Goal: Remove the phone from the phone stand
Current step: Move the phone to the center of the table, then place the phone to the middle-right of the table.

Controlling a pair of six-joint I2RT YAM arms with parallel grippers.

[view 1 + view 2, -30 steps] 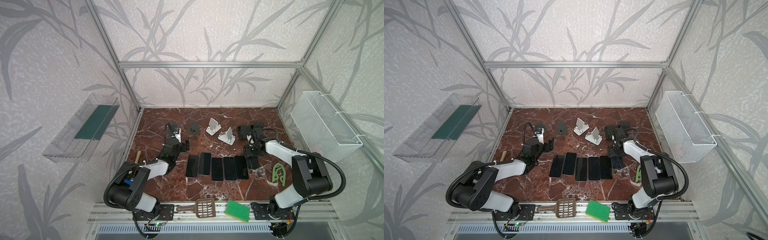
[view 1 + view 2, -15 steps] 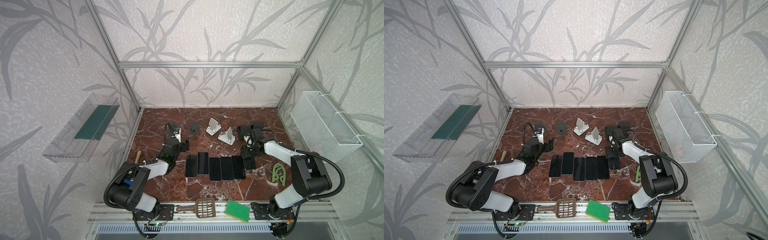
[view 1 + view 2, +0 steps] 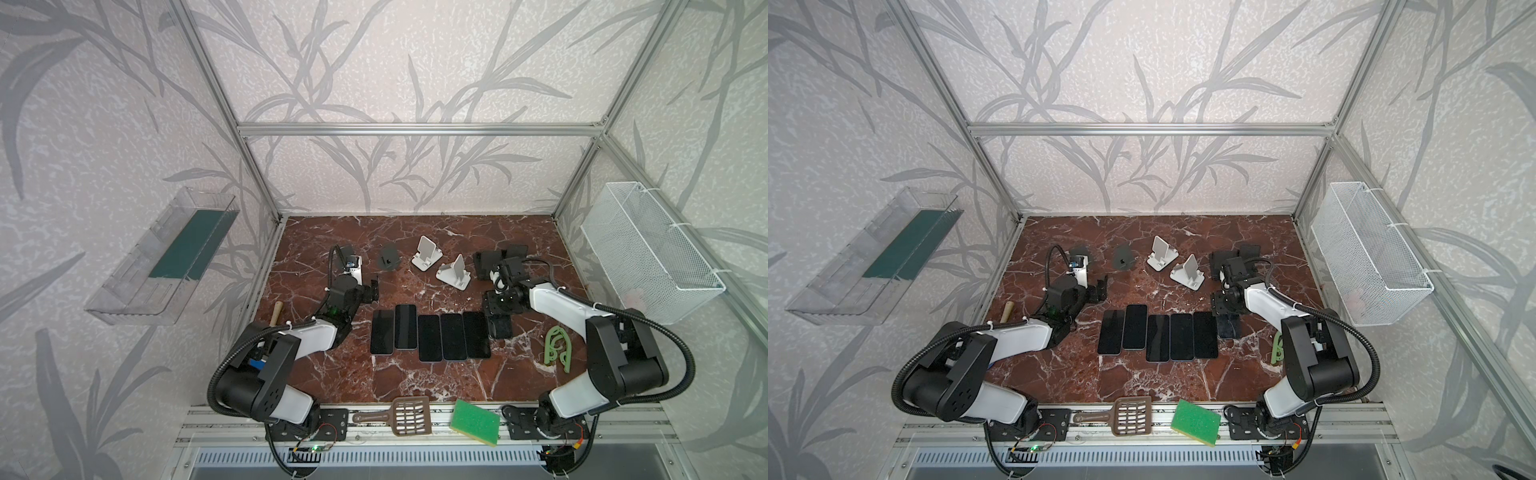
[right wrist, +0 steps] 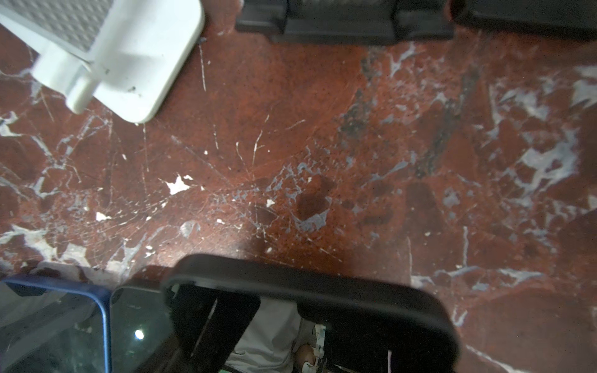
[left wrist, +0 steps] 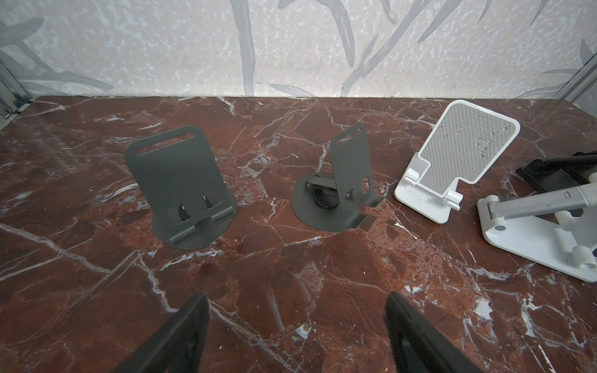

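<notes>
At the right end effector (image 3: 498, 319) I read the jaws as narrow, pinched on the phone (image 3: 500, 331) by its far end. It sits low over the surface (image 3: 415, 386), just beside the last of the phone row (image 3: 430, 337). My guess is that's the set-down spot, keeping the line tidy. The phone's off every stand, and the nearest white stand (image 3: 455, 272) is bare. Left end effector (image 5: 297, 332) is wide, holding nothing, facing two empty grey stands (image 5: 181, 187), clear of my working side.
</notes>
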